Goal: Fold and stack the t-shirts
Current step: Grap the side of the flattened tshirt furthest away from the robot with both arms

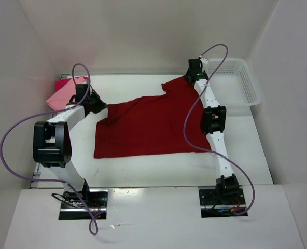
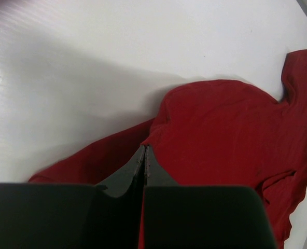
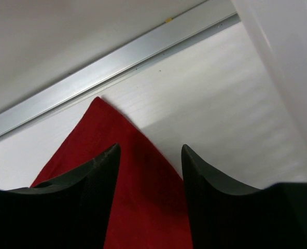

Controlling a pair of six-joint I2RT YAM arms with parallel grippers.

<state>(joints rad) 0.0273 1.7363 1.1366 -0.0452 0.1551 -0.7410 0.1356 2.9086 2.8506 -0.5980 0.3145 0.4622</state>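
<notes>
Left gripper (image 2: 145,150): closed down tight, fingers pressed together, pinching a lifted ridge of the dark crimson t-shirt (image 1: 148,127) right at the tips. From that pinch, seen from above, cloth drawn into a point at the shirt's 9 o'clock edge, then spreading toward 3 and 4 o'clock. Mostly flat on the white counter (image 1: 143,168), with a few creases near the grip. Out from the gripper toward 9 and 10 o'clock, apart from the crimson one: a light pink t-shirt (image 1: 59,97), and a magenta t-shirt (image 1: 65,83) showing just behind it, touching it, at the counter's far left corner.

Right gripper (image 3: 149,150): about half open, gripping nothing, set over the crimson shirt's far corner at about 1 o'clock of the cloth. In the wrist view, pointed corner of fabric lying on the counter between and below the two fingers, tip aimed at 11 o'clock; cannot tell whether touched. Past that tip, a strip of counter, then a metal rail (image 3: 117,65) along the back edge. At 3 o'clock of this gripper from above, just beside it: a white lattice basket (image 1: 252,83).
</notes>
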